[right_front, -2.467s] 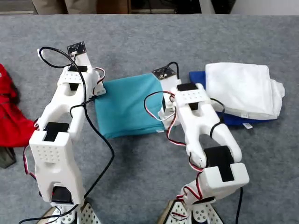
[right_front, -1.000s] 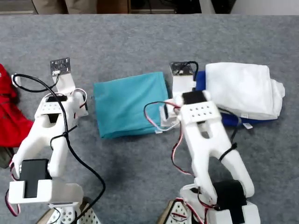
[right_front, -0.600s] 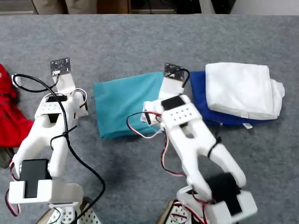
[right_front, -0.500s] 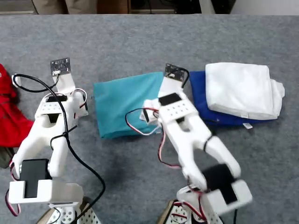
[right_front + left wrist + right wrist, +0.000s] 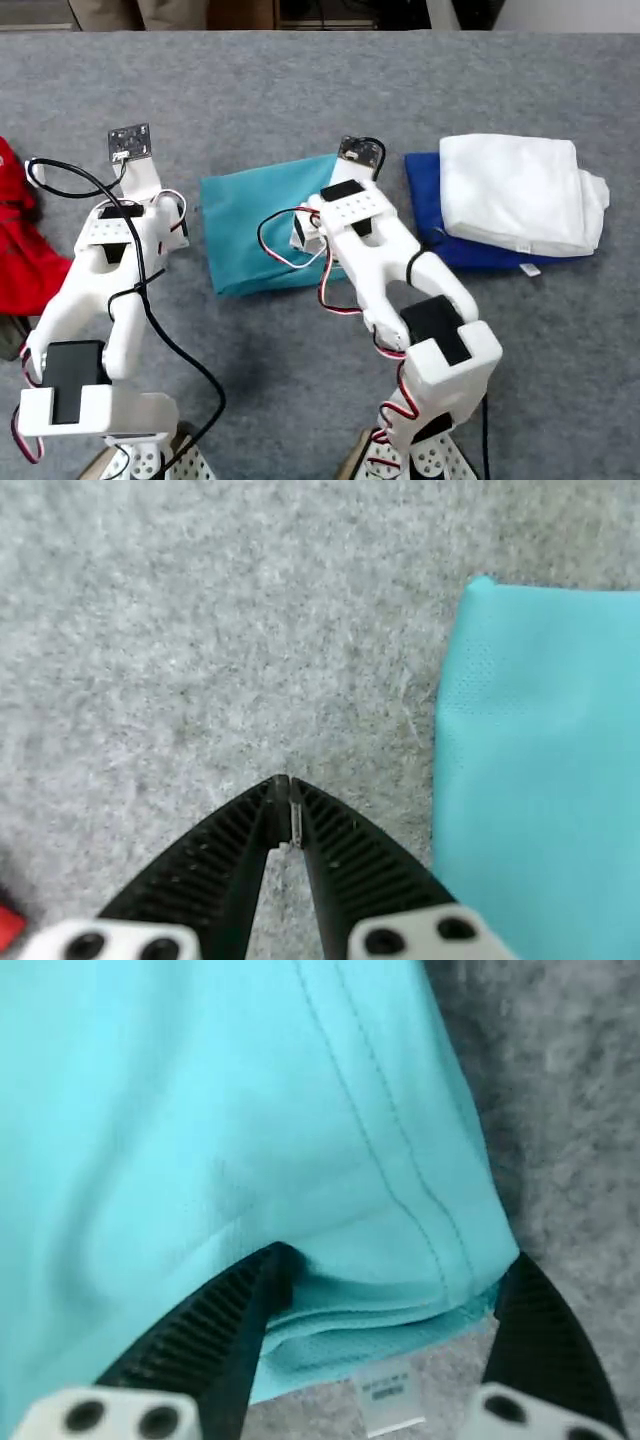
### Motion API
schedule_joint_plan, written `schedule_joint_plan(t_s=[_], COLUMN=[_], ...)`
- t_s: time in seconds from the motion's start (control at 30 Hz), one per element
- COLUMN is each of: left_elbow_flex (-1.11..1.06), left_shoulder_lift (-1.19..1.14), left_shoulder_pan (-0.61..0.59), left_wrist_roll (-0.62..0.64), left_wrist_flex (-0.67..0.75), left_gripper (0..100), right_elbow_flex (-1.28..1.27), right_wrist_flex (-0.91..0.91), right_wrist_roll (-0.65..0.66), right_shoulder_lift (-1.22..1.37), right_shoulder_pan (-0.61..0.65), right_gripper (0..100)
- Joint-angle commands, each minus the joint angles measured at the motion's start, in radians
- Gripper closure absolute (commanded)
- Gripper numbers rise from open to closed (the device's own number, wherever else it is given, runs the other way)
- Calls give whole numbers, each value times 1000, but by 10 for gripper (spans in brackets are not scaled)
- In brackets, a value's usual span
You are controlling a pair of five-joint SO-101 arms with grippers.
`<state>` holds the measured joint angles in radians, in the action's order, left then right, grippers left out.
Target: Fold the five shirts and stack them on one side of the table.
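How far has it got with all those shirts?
Done: a folded white shirt lies on a folded blue shirt at the right of the table. In hand: the right gripper is open around an edge of the folded teal shirt, mid-table, not yet stacked. Left: a red shirt lies bunched at the left edge.

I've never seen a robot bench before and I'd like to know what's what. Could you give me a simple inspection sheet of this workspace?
Surface: grey, felt-like table.
Job's things: folded teal shirt at centre; folded white shirt lying on a folded blue shirt at one side; red shirt bunched, unfolded, at the opposite edge.
Clutter: small dark object below the red shirt; cannot tell what it is.
Grippers: left gripper shut, over bare table beside the teal shirt; right gripper open, astride the teal shirt's edge.
Cables: black cable looping along the left arm; red, white and black wires on the right arm.
Surroundings: cropped shapes beyond the far edge, unclear.
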<state>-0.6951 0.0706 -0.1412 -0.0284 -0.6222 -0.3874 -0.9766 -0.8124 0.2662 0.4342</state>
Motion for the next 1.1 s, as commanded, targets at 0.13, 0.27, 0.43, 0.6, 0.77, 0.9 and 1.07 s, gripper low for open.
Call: schedule_joint_plan(t_s=[0.13, 0.27, 0.43, 0.6, 0.77, 0.9, 1.07], left_elbow_flex=[5, 5, 3, 3, 3, 3, 2], left_shoulder_lift=[39, 39, 39, 39, 39, 39, 39], left_shoulder_pan=[-6, -6, -6, -6, -6, -6, -6], left_wrist_roll=[-6, -6, -6, -6, -6, -6, -6], left_wrist_flex=[17, 17, 17, 17, 18, 18, 18], left_gripper=[982, 982, 982, 982, 982, 982, 982], right_elbow_flex=[16, 16, 61, 203, 415, 570, 727], right_wrist_flex=[12, 11, -72, -229, -350, -397, -491], right_wrist_roll=[-3, -2, 0, 25, 144, 339, 408], right_shoulder_lift=[16, 16, 15, 15, 19, 25, 44], right_shoulder_pan=[8, 7, -54, -154, -266, -360, -498], right_gripper=[934, 974, 993, 995, 994, 994, 993])
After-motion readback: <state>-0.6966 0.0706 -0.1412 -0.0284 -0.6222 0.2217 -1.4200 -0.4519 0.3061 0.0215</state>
